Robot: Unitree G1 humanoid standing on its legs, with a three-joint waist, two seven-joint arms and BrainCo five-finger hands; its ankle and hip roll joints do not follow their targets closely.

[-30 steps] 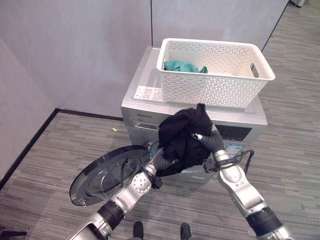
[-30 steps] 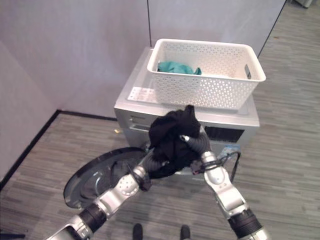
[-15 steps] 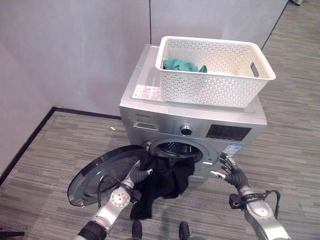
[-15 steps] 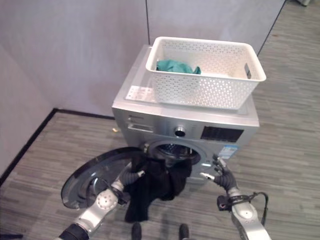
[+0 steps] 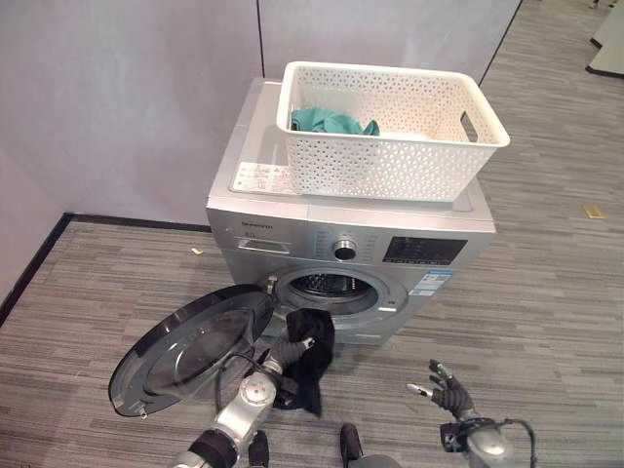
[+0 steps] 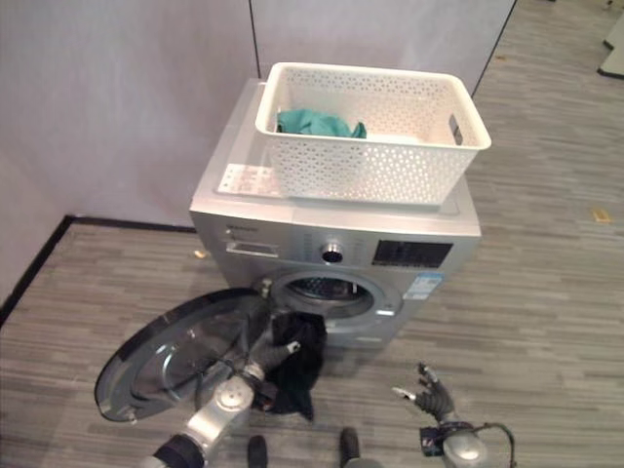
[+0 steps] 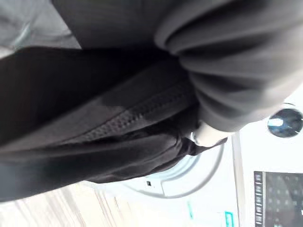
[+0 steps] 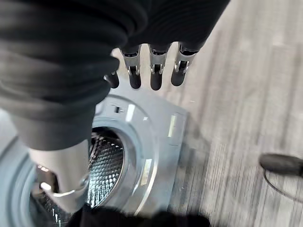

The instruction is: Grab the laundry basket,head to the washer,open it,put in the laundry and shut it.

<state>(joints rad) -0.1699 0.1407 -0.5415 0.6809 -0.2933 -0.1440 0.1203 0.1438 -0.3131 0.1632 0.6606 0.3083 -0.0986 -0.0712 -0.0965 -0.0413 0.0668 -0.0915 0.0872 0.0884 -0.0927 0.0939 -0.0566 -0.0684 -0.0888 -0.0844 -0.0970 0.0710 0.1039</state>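
Standing silver against the grey wall, the washer (image 5: 351, 244) has its round door (image 5: 190, 346) swung wide to the robot's left, the drum (image 5: 327, 288) showing behind the opening. On its top sits the white basket (image 5: 390, 132), with a teal cloth (image 5: 331, 121) lying in its far left corner. The left hand (image 5: 295, 347) is low, just in front of the opening, its fingers curled into a black garment (image 5: 312, 361) that hangs down from the hand toward the floor (in the left wrist view the dark cloth lies bunched close against the hand). The right hand (image 5: 439, 390) is low over the floor, well apart from the washer on its right, fingers (image 8: 156, 75) relaxed and spread, holding nothing.
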